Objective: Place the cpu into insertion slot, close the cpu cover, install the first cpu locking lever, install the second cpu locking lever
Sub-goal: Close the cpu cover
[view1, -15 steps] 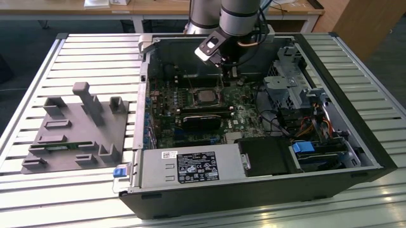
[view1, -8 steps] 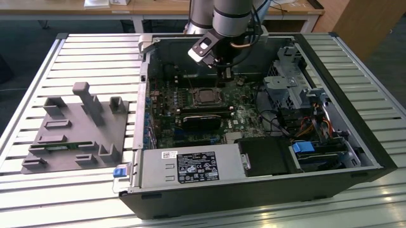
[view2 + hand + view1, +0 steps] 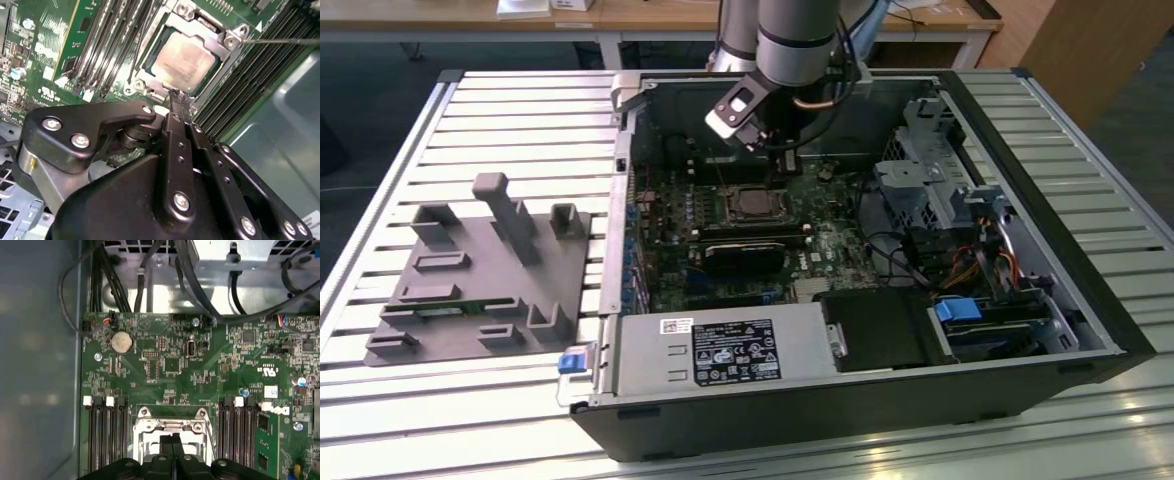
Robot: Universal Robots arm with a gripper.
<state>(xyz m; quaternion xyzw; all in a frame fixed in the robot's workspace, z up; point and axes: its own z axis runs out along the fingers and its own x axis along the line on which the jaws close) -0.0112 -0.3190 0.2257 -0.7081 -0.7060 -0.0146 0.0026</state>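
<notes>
The pale silvery-beige cpu [image 3: 186,59] lies flat in the insertion slot [image 3: 754,203] on the green motherboard. The silvery cpu cover [image 3: 226,56] is down around it, framing its top. A thin metal locking lever [image 3: 282,42] sticks out sideways from one corner of the socket. My gripper [image 3: 178,96] hangs just above the socket's edge, its two black fingers pressed together with nothing between them. In the first wrist view the gripper [image 3: 172,439] sits over the socket frame [image 3: 145,427]. In the exterior view the gripper [image 3: 781,158] is just behind the socket.
Long black memory slots [image 3: 107,45] flank the socket on both sides. A black block [image 3: 744,258] lies in front of it, with the power supply [image 3: 720,350] nearer still. Cables [image 3: 190,285] and drive bays [image 3: 958,310] crowd the case. A grey fixture [image 3: 480,270] stands on the slatted table [image 3: 454,420].
</notes>
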